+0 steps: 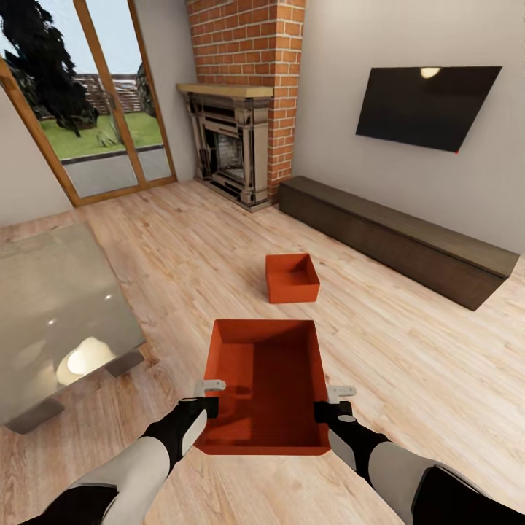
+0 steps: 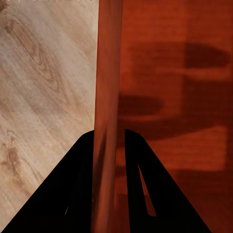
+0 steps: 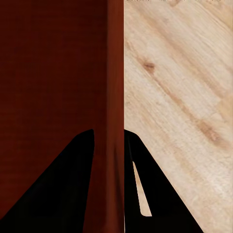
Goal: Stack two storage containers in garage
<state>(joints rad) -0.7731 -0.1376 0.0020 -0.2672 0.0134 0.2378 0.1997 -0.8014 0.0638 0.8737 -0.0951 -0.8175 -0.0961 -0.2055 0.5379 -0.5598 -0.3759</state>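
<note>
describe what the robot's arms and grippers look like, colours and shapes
Both arms have smooth light grey forearm shells that turn into black wrist sections, with black upper segments at the picture's bottom corners. The left gripper and right gripper are black with small pale grey brackets on top. In the wrist views the fingers are flat black wedges, one with a narrow slot. No cables or markings show.

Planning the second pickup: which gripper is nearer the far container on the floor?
Right, slightly. The far container lies ahead; right gripper and left gripper each clamp a wall of the near container.

Grey-white arms, black wrists, black tapered jaws
</note>
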